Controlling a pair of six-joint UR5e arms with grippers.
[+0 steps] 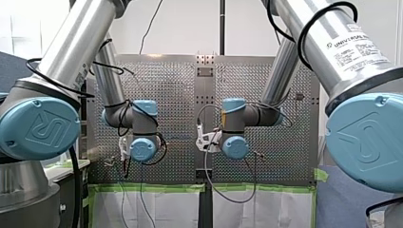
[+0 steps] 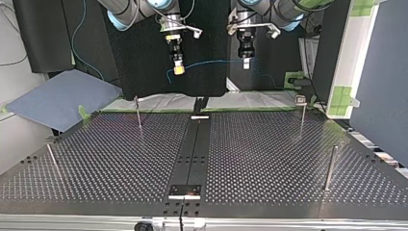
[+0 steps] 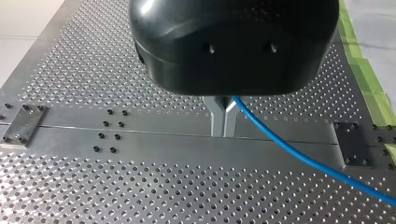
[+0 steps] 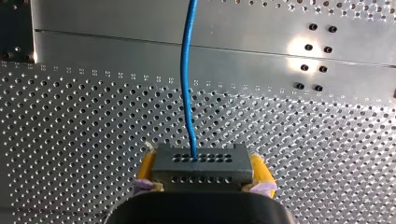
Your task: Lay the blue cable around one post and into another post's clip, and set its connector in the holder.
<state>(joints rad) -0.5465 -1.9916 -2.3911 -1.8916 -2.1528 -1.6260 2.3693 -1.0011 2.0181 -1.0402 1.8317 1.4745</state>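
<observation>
In the right wrist view my right gripper point(image 4: 201, 161) is shut, its yellow pads point(image 4: 258, 169) clamping a grey connector block point(image 4: 201, 171). The blue cable point(image 4: 186, 84) leaves the block's face and runs ahead over the table. My left gripper point(image 3: 223, 120) has its metal fingers point(image 3: 217, 116) shut on the blue cable point(image 3: 299, 151), which trails away to one side. In the top view both grippers hang high above the table's far edge. My right gripper point(image 2: 179, 70) is at the view's left and my left gripper point(image 2: 246, 63) at its right. The cable point(image 2: 211, 61) is stretched between them.
Several thin posts stand on the perforated table point(image 2: 269, 163): one at the far left point(image 2: 138, 113), one with a clip on top at the far right point(image 2: 302, 115), one near right point(image 2: 330, 166) and one near left point(image 2: 52, 159). A small holder plate point(image 2: 184, 191) sits on the middle strip's near end.
</observation>
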